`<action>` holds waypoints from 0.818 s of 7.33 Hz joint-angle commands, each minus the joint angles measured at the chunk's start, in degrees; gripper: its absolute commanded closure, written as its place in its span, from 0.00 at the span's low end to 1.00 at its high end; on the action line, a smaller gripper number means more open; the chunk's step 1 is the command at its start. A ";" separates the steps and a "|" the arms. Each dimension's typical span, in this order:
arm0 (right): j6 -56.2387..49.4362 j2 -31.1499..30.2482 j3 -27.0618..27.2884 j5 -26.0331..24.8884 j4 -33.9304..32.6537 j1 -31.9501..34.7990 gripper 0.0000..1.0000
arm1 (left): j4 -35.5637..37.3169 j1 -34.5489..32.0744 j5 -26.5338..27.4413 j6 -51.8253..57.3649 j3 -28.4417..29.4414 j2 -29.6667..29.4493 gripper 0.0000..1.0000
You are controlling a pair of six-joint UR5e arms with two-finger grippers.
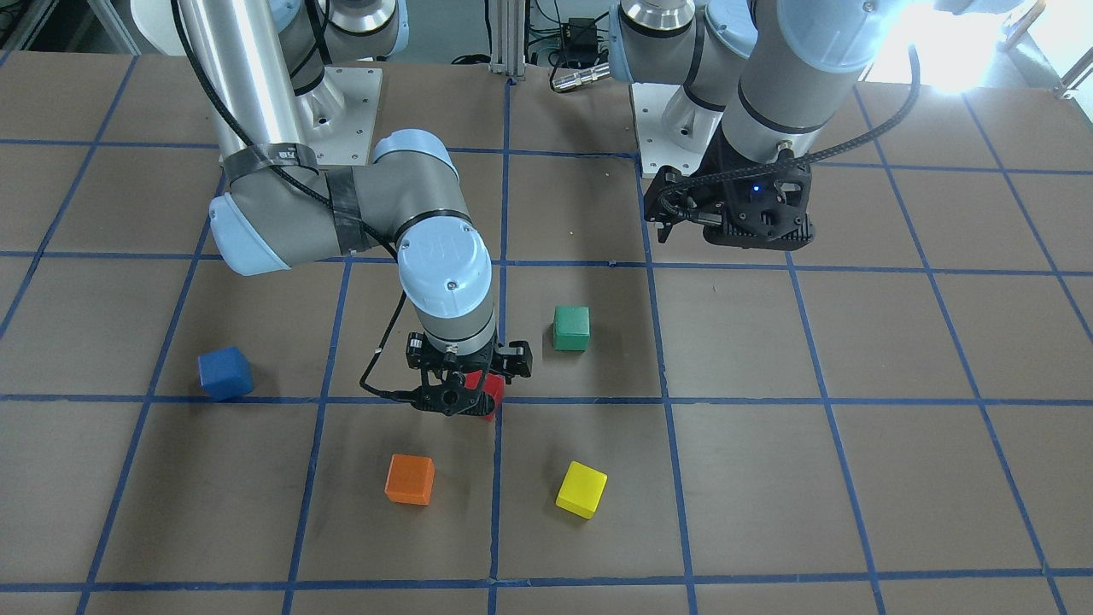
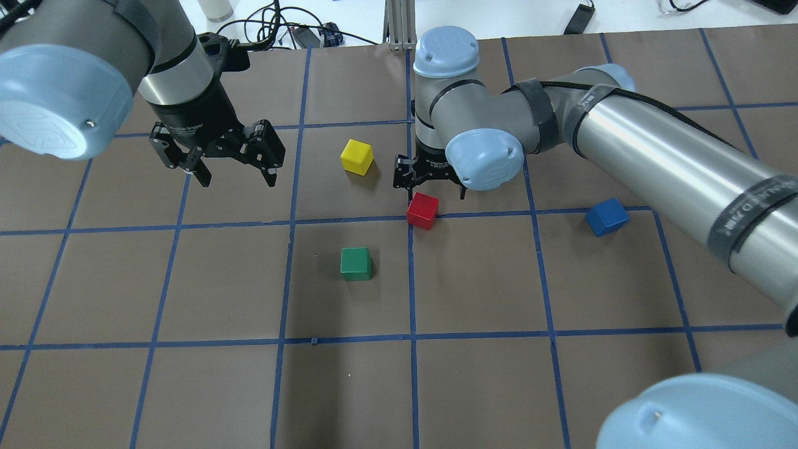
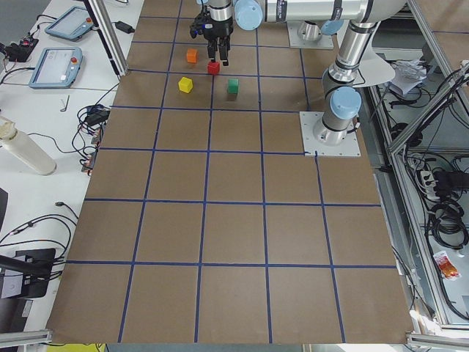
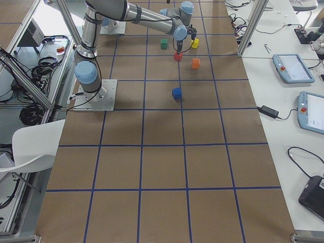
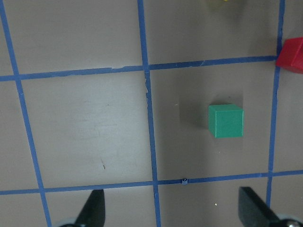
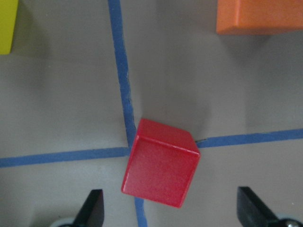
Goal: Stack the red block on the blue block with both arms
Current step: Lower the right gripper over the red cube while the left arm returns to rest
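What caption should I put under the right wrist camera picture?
Right gripper, jaws open, above a small matte red cube on crossed blue tape lines.

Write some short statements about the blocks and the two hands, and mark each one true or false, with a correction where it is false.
1. The red block lies on a crossing of blue tape lines. True.
2. The right hand is shut on the red block. False: its jaws are open and clear of the block.
3. The red block sits on top of the blue block. False: both rest on the table, well apart.
4. The left hand is open and holds nothing. True.
5. The green block touches the yellow block. False: they are apart.
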 commanded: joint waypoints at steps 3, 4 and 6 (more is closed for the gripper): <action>5.15 2.12 0.34 0.53 -1.19 0.18 0.00 | 0.21 -0.06 -0.03 0.11 -0.65 0.19 0.00; 5.43 2.64 0.00 0.53 -1.19 0.18 0.06 | 0.21 -0.06 -0.03 0.20 -0.74 0.27 0.00; 5.35 2.74 -0.09 0.62 -1.19 0.18 0.76 | 0.21 -0.06 -0.03 0.20 -0.83 0.27 0.00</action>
